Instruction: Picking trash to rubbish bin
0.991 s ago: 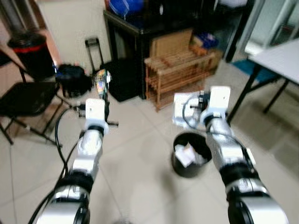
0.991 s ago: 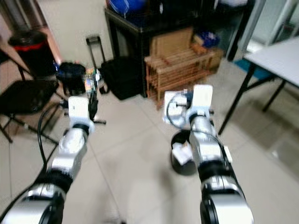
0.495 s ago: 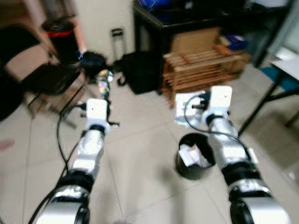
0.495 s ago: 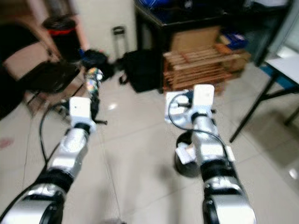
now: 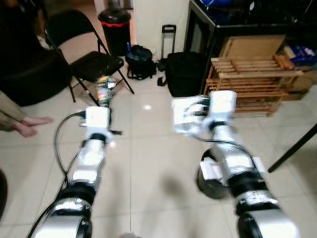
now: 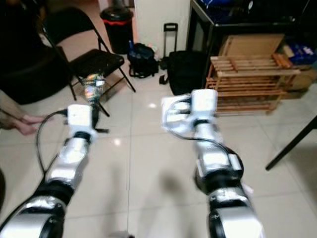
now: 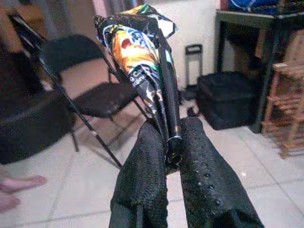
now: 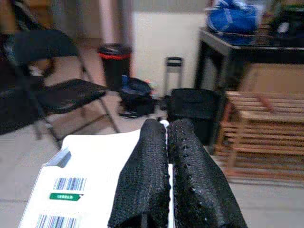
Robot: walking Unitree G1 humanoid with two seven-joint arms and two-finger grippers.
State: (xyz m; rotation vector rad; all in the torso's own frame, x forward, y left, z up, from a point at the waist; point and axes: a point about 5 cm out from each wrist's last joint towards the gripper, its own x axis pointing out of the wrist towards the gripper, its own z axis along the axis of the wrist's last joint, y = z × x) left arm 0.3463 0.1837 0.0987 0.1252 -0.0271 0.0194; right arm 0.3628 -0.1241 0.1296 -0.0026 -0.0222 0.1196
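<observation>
My left gripper (image 7: 172, 137) is shut on a crumpled colourful snack wrapper (image 7: 142, 52), held up over the floor ahead of me on the left (image 5: 104, 89). In my right gripper (image 8: 166, 127), also shut, is a flat white package with barcode labels (image 8: 85, 190), held low over the floor. The small black rubbish bin (image 5: 210, 181) stands on the tiled floor below my right forearm, which hides part of it. White trash lies inside it.
A black folding chair (image 5: 94, 59), a black bin with a red band (image 5: 115, 27) and black bags (image 5: 141, 62) stand ahead left. A black case (image 5: 185, 74) and a wooden rack (image 5: 257, 74) stand ahead right. A person's feet (image 5: 27, 124) are at far left. A table leg (image 5: 292, 148) slants at right.
The camera has swung left, so the chair, bags and rack have shifted right in the picture and a person's feet have come into view. Both grippers keep their hold.
</observation>
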